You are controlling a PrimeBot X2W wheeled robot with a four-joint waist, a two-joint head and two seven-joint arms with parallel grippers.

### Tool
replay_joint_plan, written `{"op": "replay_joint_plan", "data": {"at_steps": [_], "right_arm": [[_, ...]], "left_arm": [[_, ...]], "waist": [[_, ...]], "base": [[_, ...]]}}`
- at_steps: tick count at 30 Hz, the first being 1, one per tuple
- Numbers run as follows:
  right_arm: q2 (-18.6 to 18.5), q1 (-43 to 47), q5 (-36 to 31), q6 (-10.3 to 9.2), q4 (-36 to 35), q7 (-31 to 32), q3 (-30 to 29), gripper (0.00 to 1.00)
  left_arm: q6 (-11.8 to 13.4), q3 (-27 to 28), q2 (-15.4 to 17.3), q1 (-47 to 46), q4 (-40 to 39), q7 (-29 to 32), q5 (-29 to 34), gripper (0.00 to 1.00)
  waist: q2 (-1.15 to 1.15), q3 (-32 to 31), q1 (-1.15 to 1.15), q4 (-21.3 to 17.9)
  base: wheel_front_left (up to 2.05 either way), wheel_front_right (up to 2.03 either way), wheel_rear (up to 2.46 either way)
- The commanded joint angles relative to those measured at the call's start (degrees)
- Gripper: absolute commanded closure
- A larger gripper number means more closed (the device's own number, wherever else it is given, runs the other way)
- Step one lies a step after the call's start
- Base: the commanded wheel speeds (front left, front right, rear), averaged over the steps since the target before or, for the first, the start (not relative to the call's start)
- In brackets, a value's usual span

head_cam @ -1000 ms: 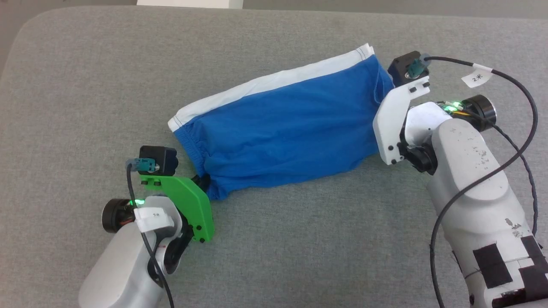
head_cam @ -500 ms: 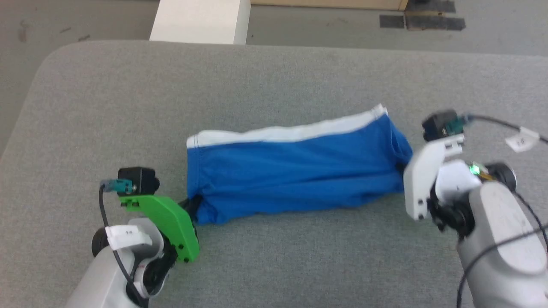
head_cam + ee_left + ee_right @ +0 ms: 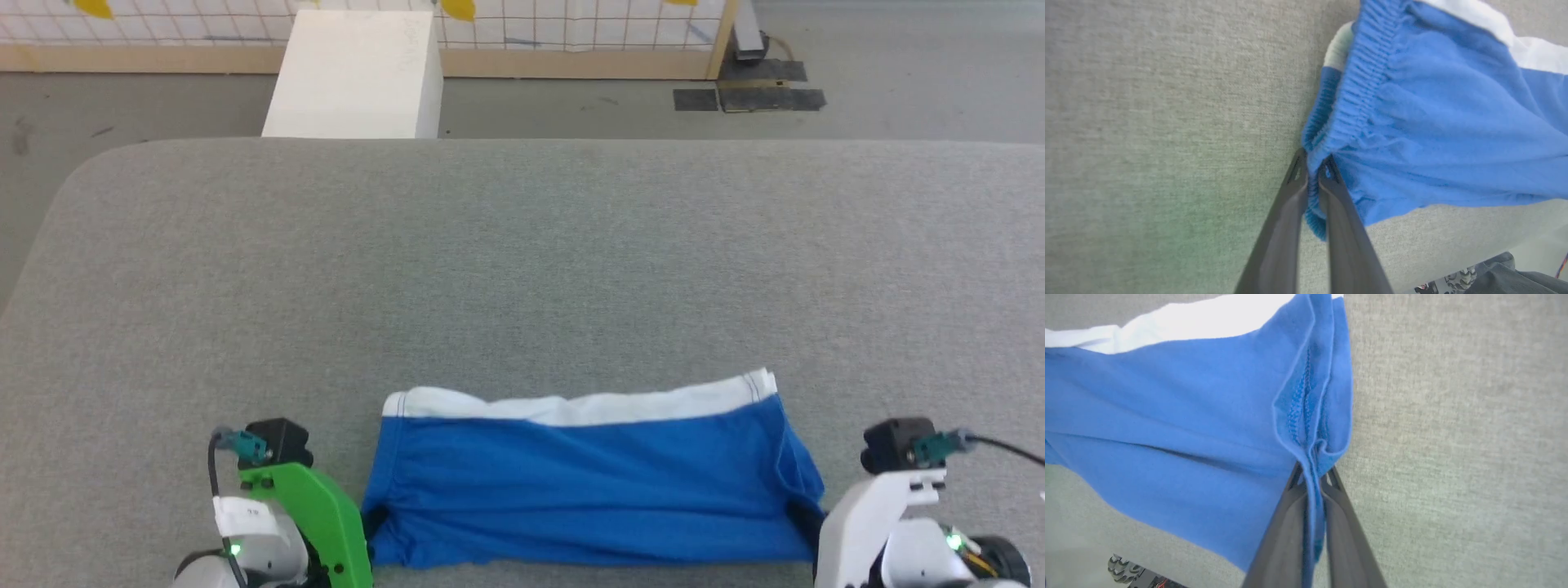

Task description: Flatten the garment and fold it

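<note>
My left gripper (image 3: 1312, 163) is clamped on the shorts (image 3: 1433, 143). The gathered waistband (image 3: 1359, 90) runs down into my jaws, and a pinch of it sits squeezed between my two fingers (image 3: 1286, 228), with a bit of blue poking out below the tips. Left of these jaws there is bare grey pad (image 3: 1147, 143). Right of them and past the tips, the blue cloth spreads out.

From my head, the shorts (image 3: 588, 482) lie stretched in a band between my two grippers, one end at each. The left gripper (image 3: 374, 521) is at the waistband end and the right gripper (image 3: 804, 516) at the leg end. A white stripe (image 3: 571, 406) runs along the edge farthest from both jaws. Well beyond the pad (image 3: 522, 269), a white box (image 3: 351, 77) stands on the floor.

My right gripper (image 3: 1314, 473) is also closed on the shorts (image 3: 1167, 416). The leg hem is folded over, and its stitched seam (image 3: 1302, 404) leads straight out from the tips, with the cloth nipped between the fingers (image 3: 1347, 535). The blue spreads left of these jaws. Right of them is bare pad (image 3: 1453, 437).

I cannot tell whether the near edge rests on the pad.
</note>
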Motion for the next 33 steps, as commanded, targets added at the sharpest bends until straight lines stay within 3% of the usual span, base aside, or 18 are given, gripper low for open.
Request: {"op": "replay_joint_plan", "data": {"at_steps": [1,2,3,4,5,9,14,20,28,33], "right_arm": [[-0.29,1.22,-0.44,-0.13,-0.66,-0.19,-1.23,1.0],[-0.09,1.8,-0.29,-0.13,-0.87,-0.39,-1.37,0.83],[0.1,2.35,0.27,-0.13,-1.06,-0.59,-1.46,0.0],[0.21,2.63,0.97,-0.13,-1.27,-0.88,-1.78,0.0],[0.31,2.76,2.06,-0.13,-1.6,-1.31,-2.3,0.0],[0.41,2.86,5.5,-0.13,-3.43,-1.73,-3.98,0.0],[0.43,1.43,6.42,-0.13,-5.52,-0.44,-5.72,0.0],[-0.47,-2.36,5.23,-0.13,-2.85,2.27,-3.76,0.0],[-2.27,-6.88,5.68,-0.13,4.39,3.0,1.04,0.0],[-2.69,-8.64,6.22,-0.13,8.54,2.73,4.77,0.0]], "left_arm": [[1.21,0.75,1.1,1.41,0.86,0.77,-0.74,1.0],[1.49,0.73,1.04,1.88,1.12,1.52,-1.27,1.0],[1.72,0.91,1.07,2.32,1.21,1.92,-1.72,0.53],[1.84,1.18,1.07,2.56,1.17,1.95,-2.05,0.07],[1.83,1.61,0.93,2.79,0.9,1.89,-2.66,0.0],[2.15,3.78,0.73,3.29,-1.95,1.18,-4.57,0.0],[2.14,8.78,1.28,2.09,-6.3,-5.02,-4.3,0.0],[1.72,13.9,2.91,-0.18,-7.14,-20.3,3.24,0.0],[-2.12,14.75,2.74,-2.03,-2.61,-45.74,14.33,0.0],[-3.39,14.17,0.95,-2.15,-0.89,-50.54,17.89,0.0]], "waist": [[0.0,-0.11,0.0,-0.67],[0.0,-0.19,0.0,-0.81],[0.0,-0.33,0.0,-1.04],[0.0,-0.39,0.0,-1.17],[0.0,-0.58,0.0,-1.33],[0.0,-1.23,0.0,-1.44],[0.0,-1.33,0.0,-1.48],[0.0,-0.32,0.0,-1.68],[0.0,1.66,0.0,-0.92],[0.0,2.48,0.0,-0.39]], "base": [[0.0,0.0,0.0],[0.0,0.0,0.0],[0.0,0.0,0.0],[0.0,0.0,0.0],[0.0,0.0,0.0],[0.0,0.0,0.0],[0.0,0.0,0.0],[0.0,0.0,0.0],[0.0,0.0,0.0],[0.0,0.0,0.0]]}}
